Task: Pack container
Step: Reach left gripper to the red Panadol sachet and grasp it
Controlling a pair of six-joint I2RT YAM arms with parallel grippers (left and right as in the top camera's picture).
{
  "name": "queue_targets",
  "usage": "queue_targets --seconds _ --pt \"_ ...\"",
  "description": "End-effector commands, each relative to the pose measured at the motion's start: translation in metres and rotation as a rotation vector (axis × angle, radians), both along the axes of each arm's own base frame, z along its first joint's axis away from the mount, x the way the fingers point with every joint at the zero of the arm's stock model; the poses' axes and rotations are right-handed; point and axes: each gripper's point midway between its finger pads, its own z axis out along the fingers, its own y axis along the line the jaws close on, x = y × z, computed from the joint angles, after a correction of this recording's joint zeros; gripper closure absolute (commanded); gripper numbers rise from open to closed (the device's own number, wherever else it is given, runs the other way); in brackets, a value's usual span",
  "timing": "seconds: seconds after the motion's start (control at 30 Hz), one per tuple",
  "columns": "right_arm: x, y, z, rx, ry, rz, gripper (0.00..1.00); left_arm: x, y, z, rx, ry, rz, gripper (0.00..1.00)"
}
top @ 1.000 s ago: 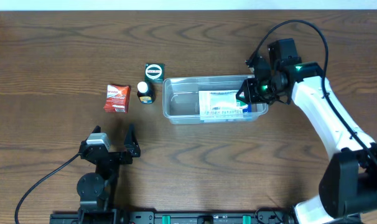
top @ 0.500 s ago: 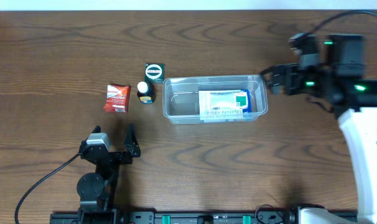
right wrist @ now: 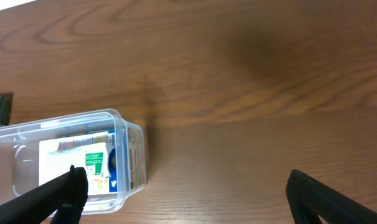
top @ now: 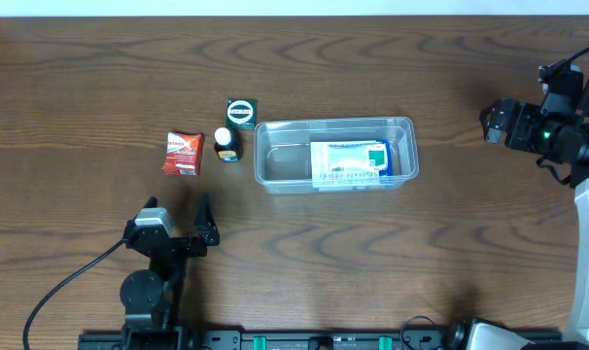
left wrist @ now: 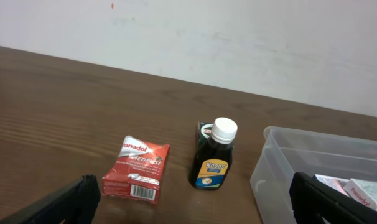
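The container (top: 333,123) is a clear plastic tub in the middle of the table. A blue-and-white carton (top: 351,162) lies flat in its right half. My right gripper (top: 493,121) hovers open and empty well to the right of it. In the right wrist view the container's end wall (right wrist: 131,149) and the carton (right wrist: 76,160) sit at lower left, beyond the open right gripper (right wrist: 185,186). My left gripper (top: 178,218) stands open near the front edge. In the left wrist view it (left wrist: 192,200) faces a red box (left wrist: 137,169) and a dark bottle (left wrist: 214,155).
Left of the container stand a red box (top: 183,154), a white-capped dark bottle (top: 225,145) and a small green-and-black box (top: 241,113). Bare wood lies between the container and the right gripper. A pale wall (left wrist: 238,43) rises behind the table.
My right gripper opened at the container's right end, left the carton inside and drew away to the right. The left arm has not moved.
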Motion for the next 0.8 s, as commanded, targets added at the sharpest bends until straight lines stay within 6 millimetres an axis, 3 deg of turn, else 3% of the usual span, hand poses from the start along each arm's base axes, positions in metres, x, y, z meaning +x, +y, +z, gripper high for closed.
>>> queue_targets --seconds 0.0,0.07,0.2,0.3,0.43,0.57,0.77 --pt "0.001 -0.003 0.005 -0.002 -0.009 -0.017 0.01 -0.002 -0.015 -0.013 -0.048 0.048 -0.083 0.02" --pt "0.001 -0.003 0.005 -0.002 -0.009 -0.017 0.01 -0.006 -0.027 -0.012 -0.071 0.077 -0.152 0.02" --pt "0.001 -0.003 0.005 -0.002 -0.009 -0.017 0.01 -0.012 -0.029 -0.017 -0.121 0.233 -0.15 0.02" --pt "0.001 -0.003 0.005 -0.002 -0.009 -0.017 0.01 -0.008 -0.029 -0.003 -0.124 0.316 -0.144 0.02" --pt "0.001 -0.003 0.005 -0.002 -0.009 -0.017 0.01 0.015 -0.019 0.023 -0.136 0.454 -0.101 0.02" --pt "0.001 -0.003 0.005 -0.002 -0.009 -0.017 0.01 0.04 0.001 0.033 -0.079 0.645 -0.067 0.02" --pt "0.001 -0.003 0.005 -0.002 -0.009 -0.017 0.01 0.084 0.025 0.022 0.085 0.845 -0.14 0.02"
